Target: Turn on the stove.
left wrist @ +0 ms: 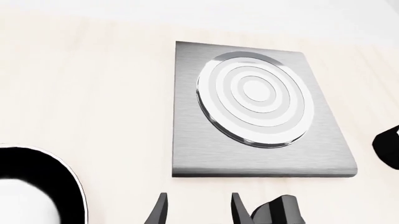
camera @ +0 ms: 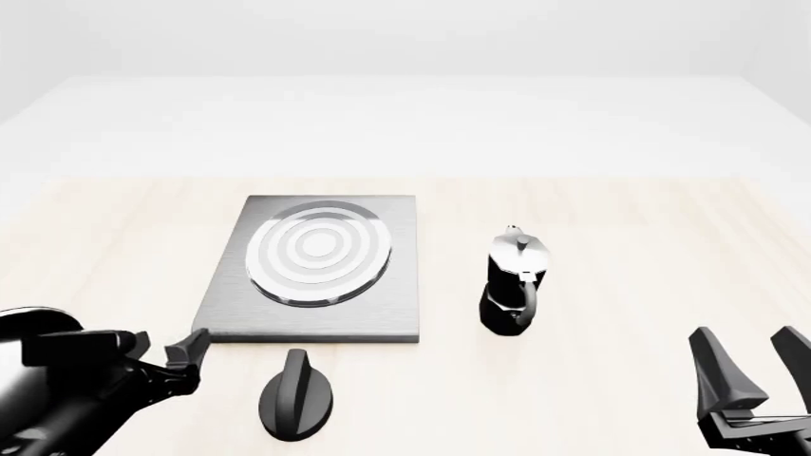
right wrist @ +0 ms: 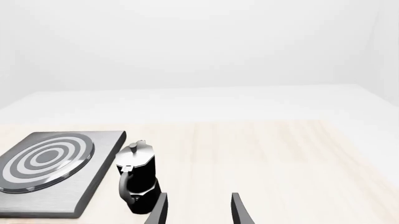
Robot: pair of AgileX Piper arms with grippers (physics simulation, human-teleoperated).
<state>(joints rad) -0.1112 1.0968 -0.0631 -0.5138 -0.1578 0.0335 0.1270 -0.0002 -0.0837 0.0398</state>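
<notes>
A flat rectangular slab of brushed grey metal, the stove (camera: 317, 275), lies on the pale wood-grain table (camera: 609, 247) left of centre in the front view. Its corners are rounded, its surface shows fine straight brushing, and a round burner of concentric silver rings (camera: 317, 250) sits raised on it, glossy at the rim. In the left wrist view the stove (left wrist: 255, 112) fills the middle of the frame.

Just below the stove's near edge in the front view stands a small black round dial with a raised ridge (camera: 295, 394), matt and smooth, apart from the slab. To the right of the stove, near but not touching, a black-and-silver coffee pot (camera: 514, 283) stands upright, with a polished faceted top and a dark base and handle.

The left gripper (camera: 190, 359) reaches in from the lower left corner, its dark angular fingers pointing toward the dial and close beside it; in the left wrist view its fingers are parted with nothing between them. The right gripper (camera: 758, 366) rises at the lower right corner, well apart from everything, fingers upright and spread, holding nothing.
</notes>
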